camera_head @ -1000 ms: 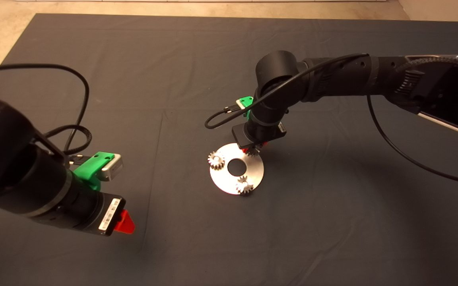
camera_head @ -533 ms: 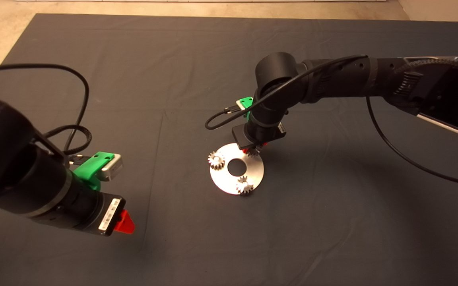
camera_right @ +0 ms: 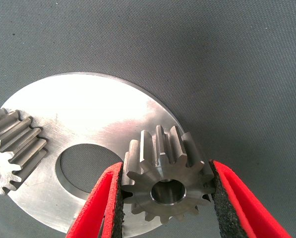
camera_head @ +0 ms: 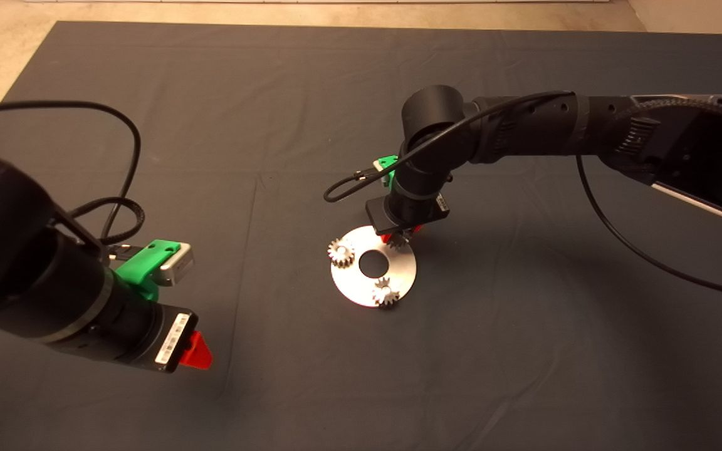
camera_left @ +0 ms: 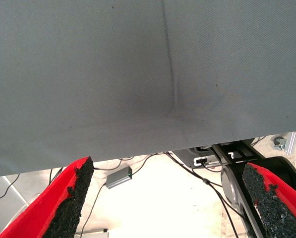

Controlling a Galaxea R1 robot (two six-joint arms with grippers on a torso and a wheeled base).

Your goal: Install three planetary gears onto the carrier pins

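The shiny round disc [camera_head: 364, 282] with a large centre hole lies mid-mat. One planetary gear [camera_head: 340, 252] sits at its left rim and another [camera_head: 385, 292] at its near rim. A third gear [camera_right: 165, 181] is at the disc's far right rim, over the disc [camera_right: 98, 114], with my right gripper [camera_right: 166, 168] shut on it and both pads against its teeth. The head view shows this gripper [camera_head: 398, 238] pointing straight down there. The carrier pins are hidden by the gears. My left gripper [camera_left: 170, 208] waits open at the lower left, its fingers [camera_left: 76, 198] wide apart.
A black cable [camera_head: 342, 188] loops off the right wrist just beyond the disc. The left arm's cable [camera_head: 129, 144] arcs over the mat's left side. The mat's near edge and the floor with cables [camera_left: 187, 168] show in the left wrist view.
The right arm's elbow and wrist have sunk slightly over the disc's far right rim, with the gear still gripped. The left arm and the other two gears have not moved.
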